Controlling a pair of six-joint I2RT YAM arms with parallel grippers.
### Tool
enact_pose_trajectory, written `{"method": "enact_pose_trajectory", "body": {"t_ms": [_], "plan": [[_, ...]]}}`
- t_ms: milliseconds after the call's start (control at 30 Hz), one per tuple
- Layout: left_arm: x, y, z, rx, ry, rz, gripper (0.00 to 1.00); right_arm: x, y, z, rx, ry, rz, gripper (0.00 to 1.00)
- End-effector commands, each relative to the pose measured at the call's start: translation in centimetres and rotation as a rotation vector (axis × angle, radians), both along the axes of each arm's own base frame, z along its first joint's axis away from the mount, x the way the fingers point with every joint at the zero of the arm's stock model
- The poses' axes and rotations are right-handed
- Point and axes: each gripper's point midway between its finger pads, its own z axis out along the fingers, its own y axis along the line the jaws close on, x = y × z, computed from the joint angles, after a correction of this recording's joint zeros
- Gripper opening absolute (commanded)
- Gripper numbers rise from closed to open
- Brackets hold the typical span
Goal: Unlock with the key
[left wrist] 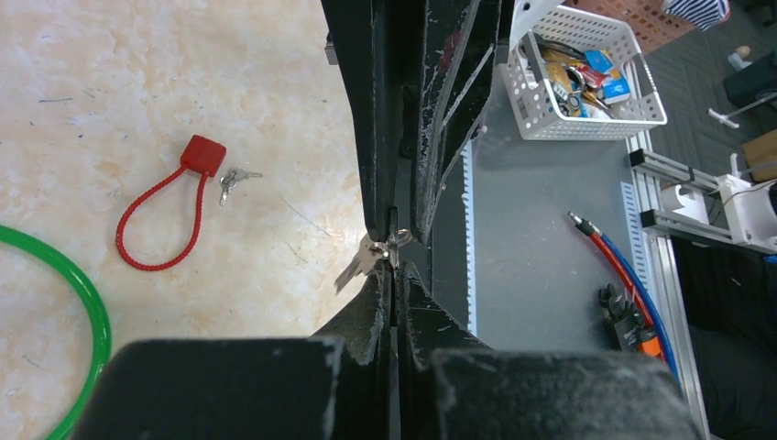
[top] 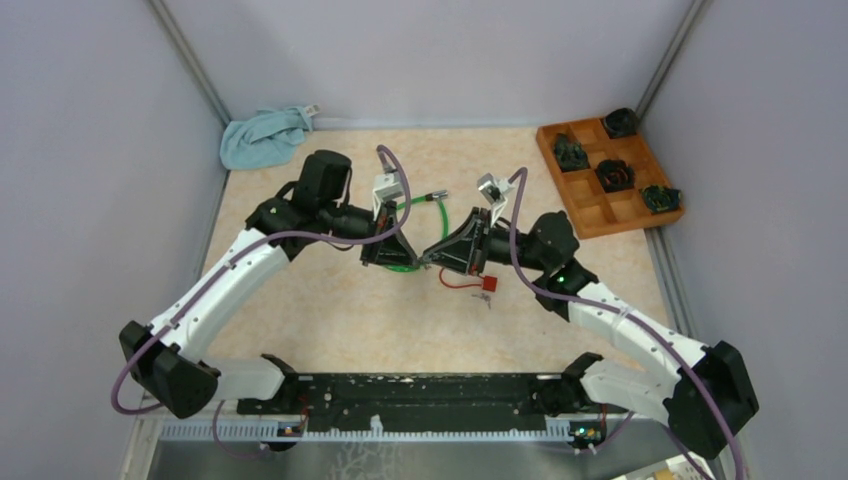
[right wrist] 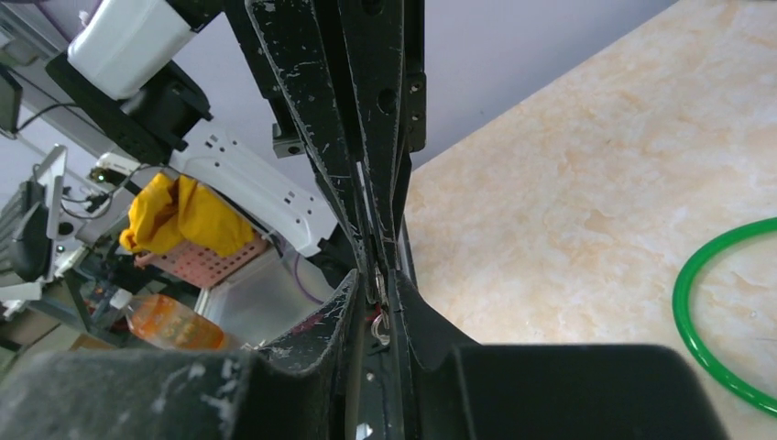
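meeting tip to tip mid-frame, left gripper [left wrist: 394, 275] pinched shut on key [left wrist: 357, 263]; right gripper [right wrist: 378, 286] fingers sat barely apart round key ring [left wrist: 397, 240], couldn't tell if gripping.

Blue cloth [top: 262, 138] far left, wooden tray [top: 600, 212] far right.

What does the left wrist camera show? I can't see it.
The left gripper is shut on a small silver key, tip to tip with the right gripper. On the table lie a red cable lock, more keys beside it, and part of a green loop.
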Motion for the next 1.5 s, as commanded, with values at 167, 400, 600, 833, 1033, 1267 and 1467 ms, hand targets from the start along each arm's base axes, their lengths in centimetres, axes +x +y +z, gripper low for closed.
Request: {"method": "enact_pose_trajectory", "body": {"t_ms": [167,400,600,833,1033,1267,1467], "plan": [[0.1,0.2,1.2,-0.029,-0.029,0.009,0.00,-0.6,0.3,1.4,0.057,-0.012,0.035,0.12],[0.4,0.3,1.2,-0.029,-0.015,0.023,0.00,-0.8,0.2,1.0,0.049,-0.015,0.046,0.09],[1.1,0.2,1.1,-0.015,-0.020,0.053,0.03,0.2,-0.7,1.9,0.069,-0.011,-0.012,0.00],[8.2,2.5,-2.6,0.228,-0.218,0.252,0.90,5.8,-5.2,-0.6,-0.055,0.174,-0.231,0.00],[16.4,3.9,-7.9,0.411,-0.263,0.331,0.92,9.4,-9.5,-1.8,-0.162,0.273,-0.419,0.00],[25.6,3.1,-15.4,0.555,-0.378,0.260,0.92,9.8,-10.5,-2.8,-0.161,0.297,-0.465,0.00],[30.8,2.6,-20.3,0.627,-0.388,0.257,0.80,9.2,-10.5,-2.9,-0.150,0.289,-0.454,0.00]]}}
